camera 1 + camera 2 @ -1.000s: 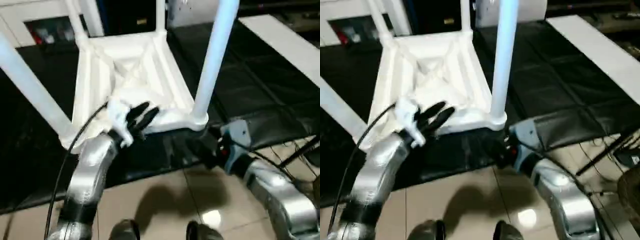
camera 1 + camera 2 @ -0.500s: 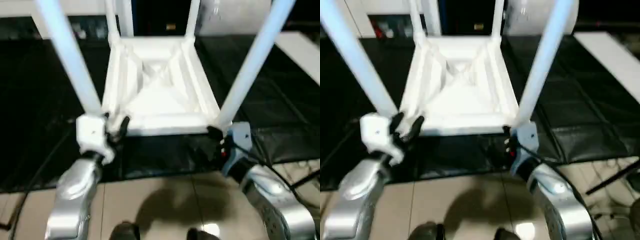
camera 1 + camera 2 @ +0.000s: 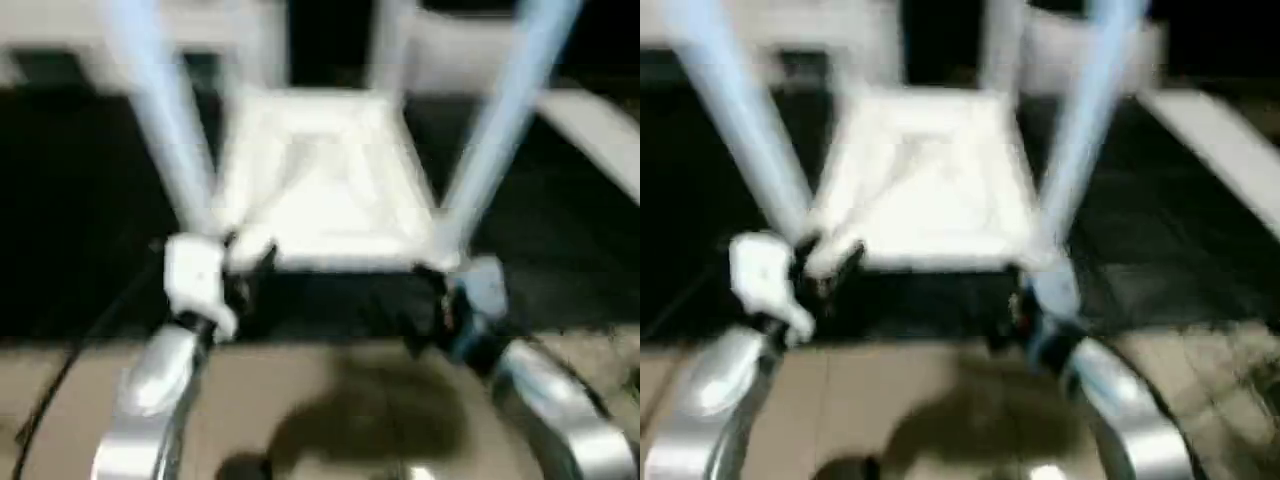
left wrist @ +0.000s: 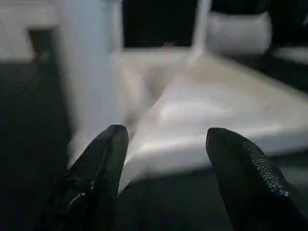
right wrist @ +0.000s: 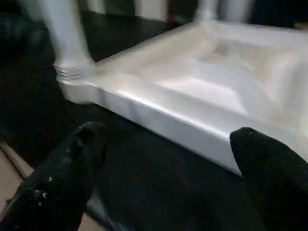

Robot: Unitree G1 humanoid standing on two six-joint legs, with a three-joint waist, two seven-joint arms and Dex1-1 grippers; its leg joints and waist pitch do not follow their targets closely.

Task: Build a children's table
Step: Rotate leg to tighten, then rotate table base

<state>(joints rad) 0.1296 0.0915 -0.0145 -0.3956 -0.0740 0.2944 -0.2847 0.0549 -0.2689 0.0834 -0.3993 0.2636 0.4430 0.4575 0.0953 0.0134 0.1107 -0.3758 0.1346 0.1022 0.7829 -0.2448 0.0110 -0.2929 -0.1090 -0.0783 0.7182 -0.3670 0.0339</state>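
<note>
Left gripper [image 4: 166, 144]: jaws apart, nothing between them, close to the table's near left corner.
Right gripper [image 5: 168, 159]: jaws spread wide, empty, facing the near edge by the right corner.
Children's table [image 3: 325, 180]: upside down on the black-covered worktable [image 3: 70, 230], four legs up, near edge just beyond both grippers.
Floor [image 3: 340, 400]: beige tiles under the forearms.

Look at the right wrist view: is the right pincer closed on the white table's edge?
No: its two black fingers stand wide apart, short of the table edge.
</note>
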